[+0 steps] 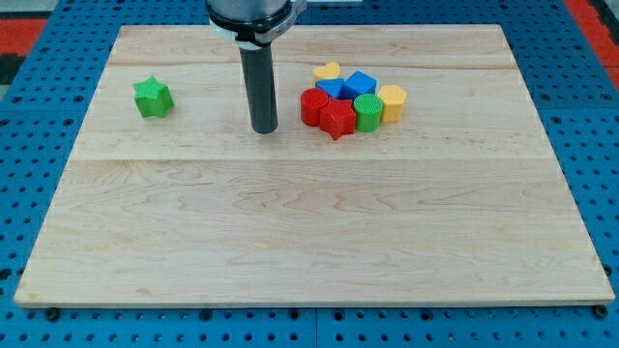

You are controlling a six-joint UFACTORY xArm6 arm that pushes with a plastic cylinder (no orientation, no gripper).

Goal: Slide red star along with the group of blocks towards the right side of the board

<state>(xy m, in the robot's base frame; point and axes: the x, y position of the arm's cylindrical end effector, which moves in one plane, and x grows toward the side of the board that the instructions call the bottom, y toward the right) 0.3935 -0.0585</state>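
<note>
my tip [264, 129] touches nothing, sitting near the red star [338, 120] at its nine o'clock.

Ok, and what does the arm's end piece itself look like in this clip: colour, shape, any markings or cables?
It is a plain dark rod, round and straight, matte grey-black with a faint lighter sheen down one side. It hangs from a wider silvery-grey mount at the view's top, with a thin white ring where the two meet. My tip is blunt and flat. No cables, labels or markings show.
</note>
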